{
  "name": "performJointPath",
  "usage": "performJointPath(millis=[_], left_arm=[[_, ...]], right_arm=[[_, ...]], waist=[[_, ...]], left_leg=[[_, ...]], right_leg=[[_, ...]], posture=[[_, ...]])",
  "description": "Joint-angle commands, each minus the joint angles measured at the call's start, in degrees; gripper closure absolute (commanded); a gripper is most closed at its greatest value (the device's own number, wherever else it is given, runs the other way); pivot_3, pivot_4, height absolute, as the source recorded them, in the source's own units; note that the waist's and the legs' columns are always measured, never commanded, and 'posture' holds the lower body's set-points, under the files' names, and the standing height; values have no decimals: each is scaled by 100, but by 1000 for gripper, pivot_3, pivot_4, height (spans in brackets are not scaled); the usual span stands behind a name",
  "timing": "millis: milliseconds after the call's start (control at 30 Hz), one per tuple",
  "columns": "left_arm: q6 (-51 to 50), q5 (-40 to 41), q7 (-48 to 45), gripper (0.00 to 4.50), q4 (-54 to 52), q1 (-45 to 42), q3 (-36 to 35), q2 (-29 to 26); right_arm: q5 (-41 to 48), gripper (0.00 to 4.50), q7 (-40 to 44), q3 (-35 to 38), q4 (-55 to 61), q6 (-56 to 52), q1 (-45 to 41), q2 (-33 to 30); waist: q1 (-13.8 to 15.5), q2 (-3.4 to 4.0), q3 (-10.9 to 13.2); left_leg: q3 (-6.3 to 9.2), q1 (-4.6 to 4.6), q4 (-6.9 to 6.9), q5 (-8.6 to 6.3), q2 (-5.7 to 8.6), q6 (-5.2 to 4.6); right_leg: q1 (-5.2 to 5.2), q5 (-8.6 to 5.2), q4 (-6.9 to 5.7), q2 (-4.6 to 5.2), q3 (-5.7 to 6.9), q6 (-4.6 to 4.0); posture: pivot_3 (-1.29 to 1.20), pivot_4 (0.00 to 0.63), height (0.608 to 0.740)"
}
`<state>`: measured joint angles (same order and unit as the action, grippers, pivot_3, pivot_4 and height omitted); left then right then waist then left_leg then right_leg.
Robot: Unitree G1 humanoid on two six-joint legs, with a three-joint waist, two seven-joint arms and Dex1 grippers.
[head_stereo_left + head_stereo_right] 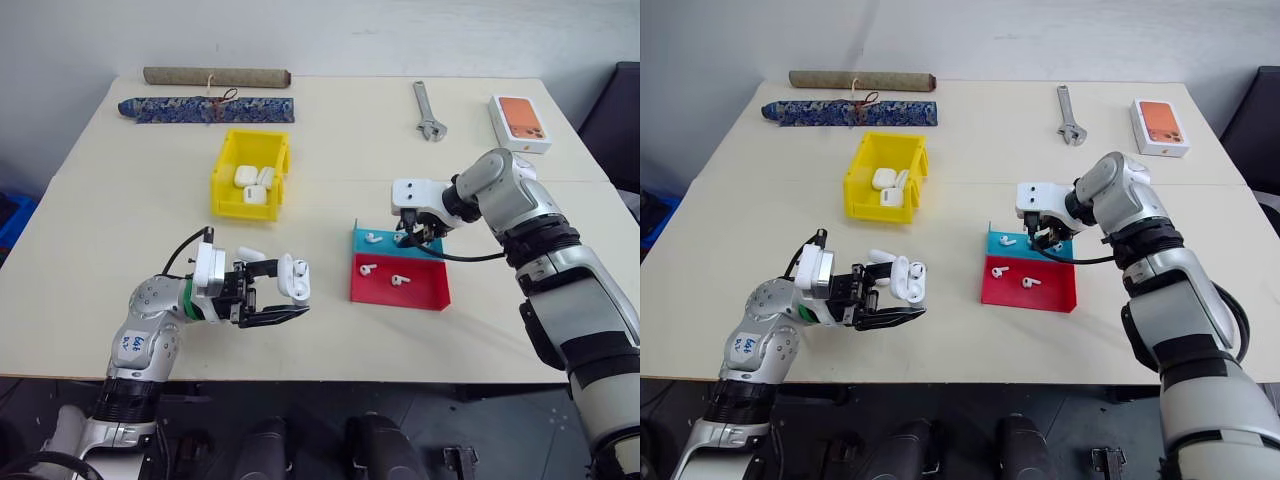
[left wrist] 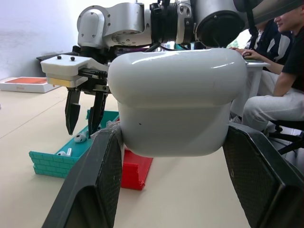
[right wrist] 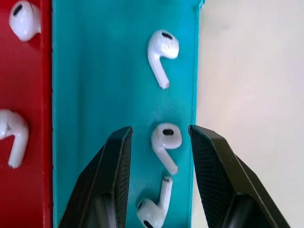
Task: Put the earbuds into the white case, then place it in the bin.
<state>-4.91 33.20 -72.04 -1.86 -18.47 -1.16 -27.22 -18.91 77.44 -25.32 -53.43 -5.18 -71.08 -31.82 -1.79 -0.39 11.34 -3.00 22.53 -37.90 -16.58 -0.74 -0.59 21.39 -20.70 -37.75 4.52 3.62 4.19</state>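
**Mia:** Looking at the earbuds [image 3: 166, 141] first: where are they, and is any of them already in the case?

**Tom:** No, I think none yet. Three small glossy white ones with short stems lie in the blue tray [image 3: 95, 71], and two more in the red tray [image 1: 425, 292] beside it. The right gripper [image 3: 160, 156] hangs over the blue tray with its black ribbed fingers apart, one earbud between them, not yet pinched.

**Mia:** And the white case [image 1: 293, 277]?

**Tom:** The left gripper [image 1: 272, 300] is closed around it, above the table [image 1: 120, 240], with the lid flipped up. It is smooth, rounded, like a pebble.

**Mia:** So what is left?

**Tom:** Almost all, as I judge: pick the earbuds, put them in, close the lid, then carry the case to the yellow bin [image 1: 225, 185]. This plastic bin already holds several similar cases.
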Motion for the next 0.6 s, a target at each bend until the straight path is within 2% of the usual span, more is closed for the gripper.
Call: performJointPath(millis=[33,600], left_arm=[[49,25,30,1754,-264,31,-63,-47],[-11,54,152,1754,-416,111,-78,-90]], right_arm=[[-86,2609,-62,1,-191,241,-192,40],[-319,2609,-258,-20,-823,592,-319,246]], waist=[[-15,0,0],[-10,0,0]], left_leg=[[-1,0,0,0,0,1],[0,0,0,1,-1,1]], right_leg=[[1,0,0,0,-1,0],[1,0,-1,0,-1,0]], posture=[[0,150,740],[0,150,740]])
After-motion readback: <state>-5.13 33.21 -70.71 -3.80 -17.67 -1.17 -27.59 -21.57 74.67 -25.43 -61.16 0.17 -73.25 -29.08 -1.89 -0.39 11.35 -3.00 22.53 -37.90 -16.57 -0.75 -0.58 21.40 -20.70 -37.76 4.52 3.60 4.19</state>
